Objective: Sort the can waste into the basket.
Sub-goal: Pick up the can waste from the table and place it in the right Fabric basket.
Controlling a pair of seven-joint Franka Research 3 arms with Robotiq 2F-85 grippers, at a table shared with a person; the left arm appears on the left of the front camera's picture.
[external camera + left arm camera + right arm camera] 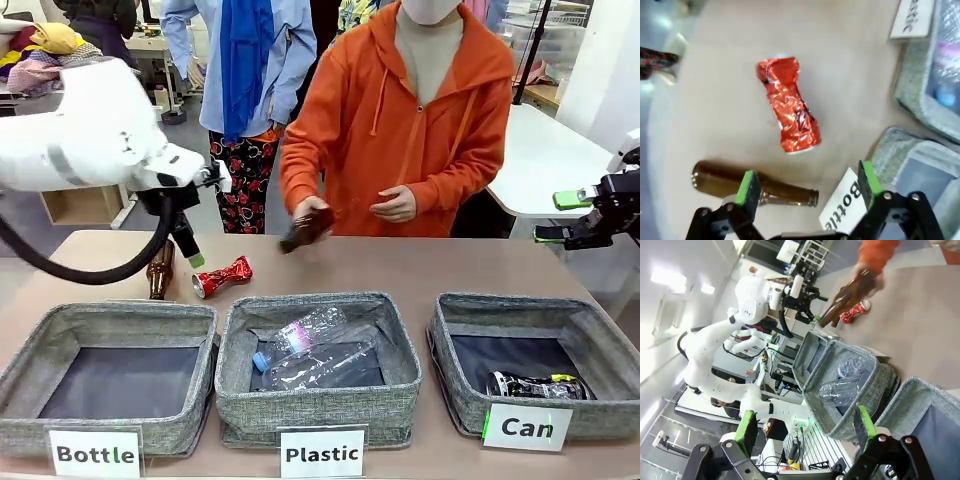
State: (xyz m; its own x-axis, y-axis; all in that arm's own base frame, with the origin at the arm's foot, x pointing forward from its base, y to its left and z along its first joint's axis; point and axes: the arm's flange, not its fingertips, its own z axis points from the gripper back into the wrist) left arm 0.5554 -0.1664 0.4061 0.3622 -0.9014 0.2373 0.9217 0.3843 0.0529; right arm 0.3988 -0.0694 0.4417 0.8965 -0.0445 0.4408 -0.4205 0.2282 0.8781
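Note:
A crushed shiny red can [222,276] lies on the table behind the left two bins. My left gripper [190,255] hangs open just above and left of it. In the left wrist view the red can [788,112] lies ahead of my open left gripper [807,182], untouched. A dark can with green and white print [535,385] lies inside the grey basket [455,345] marked "Can" at the right. My right gripper [558,217] hovers open and holds nothing, above and behind that basket, whose wall [920,405] shows past its fingers [865,427].
A brown bottle [160,268] lies on the table left of the red can. A person in orange holds another brown bottle [305,230] over the far edge. The "Plastic" bin [318,425] holds clear bottles; the "Bottle" bin [105,425] stands at the left.

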